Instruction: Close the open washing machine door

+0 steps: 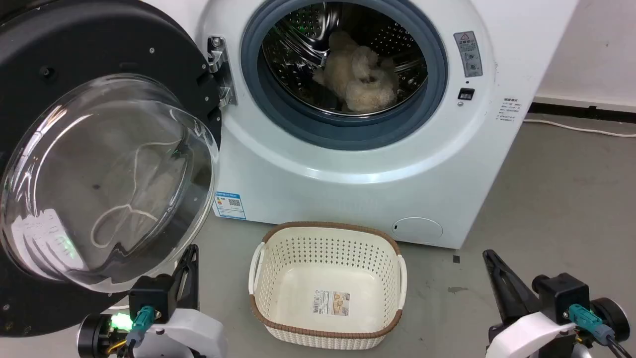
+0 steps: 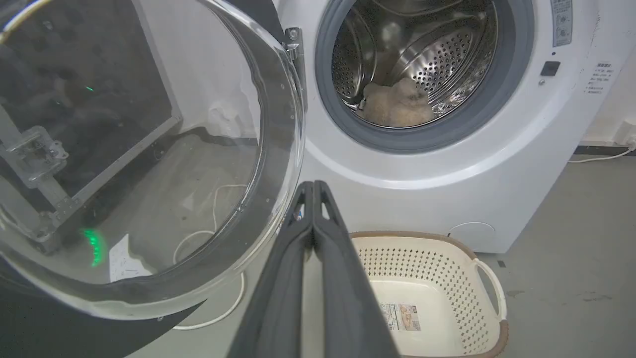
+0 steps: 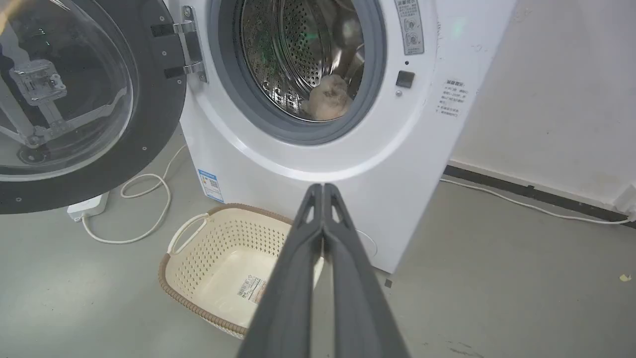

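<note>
Right wrist view: pwr strip (image 3: 87,207) near washing machine door (image 3: 159,107).

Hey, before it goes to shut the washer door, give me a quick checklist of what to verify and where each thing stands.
1. Door stands wide open, ready to push: ok.
2. Laundry lies wholly inside the drum: ok.
3. Left gripper shut, empty, beside the door's edge: ok.
4. Right gripper shut, empty, away from the door: ok.
5. Basket low enough for the door to swing over it: cannot tell.
</note>
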Controlling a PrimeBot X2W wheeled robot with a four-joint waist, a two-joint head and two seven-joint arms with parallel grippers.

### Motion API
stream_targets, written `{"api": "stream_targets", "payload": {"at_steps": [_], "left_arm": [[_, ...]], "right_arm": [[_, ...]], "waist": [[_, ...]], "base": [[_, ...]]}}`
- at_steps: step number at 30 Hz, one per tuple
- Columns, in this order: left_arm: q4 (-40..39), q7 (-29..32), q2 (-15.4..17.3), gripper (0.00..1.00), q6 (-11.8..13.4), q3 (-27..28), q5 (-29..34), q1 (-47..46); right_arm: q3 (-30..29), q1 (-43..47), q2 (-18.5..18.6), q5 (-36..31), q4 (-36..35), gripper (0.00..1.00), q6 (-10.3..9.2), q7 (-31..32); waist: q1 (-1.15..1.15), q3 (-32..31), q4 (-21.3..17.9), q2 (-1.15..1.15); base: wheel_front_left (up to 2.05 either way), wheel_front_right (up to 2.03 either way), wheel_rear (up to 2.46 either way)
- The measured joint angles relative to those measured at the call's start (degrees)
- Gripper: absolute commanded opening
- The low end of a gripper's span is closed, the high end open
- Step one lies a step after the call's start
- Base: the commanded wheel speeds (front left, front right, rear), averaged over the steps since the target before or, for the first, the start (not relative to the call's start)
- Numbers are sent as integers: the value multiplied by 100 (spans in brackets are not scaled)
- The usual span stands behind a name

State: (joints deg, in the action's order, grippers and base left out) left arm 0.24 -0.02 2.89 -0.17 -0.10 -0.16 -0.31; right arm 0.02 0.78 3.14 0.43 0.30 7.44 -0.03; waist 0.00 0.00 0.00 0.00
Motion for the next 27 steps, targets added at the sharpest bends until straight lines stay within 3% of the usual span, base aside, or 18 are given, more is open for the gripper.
{"api": "stream_targets", "payload": {"at_steps": [27], "left_arm": [[0, 0, 0, 0, 0, 0, 0, 0]], "right_arm": [[-1, -1, -1, 0, 0, 0, 0, 0]], "waist": [[0, 0, 0, 0]], "base": [[0, 0, 0]]}}
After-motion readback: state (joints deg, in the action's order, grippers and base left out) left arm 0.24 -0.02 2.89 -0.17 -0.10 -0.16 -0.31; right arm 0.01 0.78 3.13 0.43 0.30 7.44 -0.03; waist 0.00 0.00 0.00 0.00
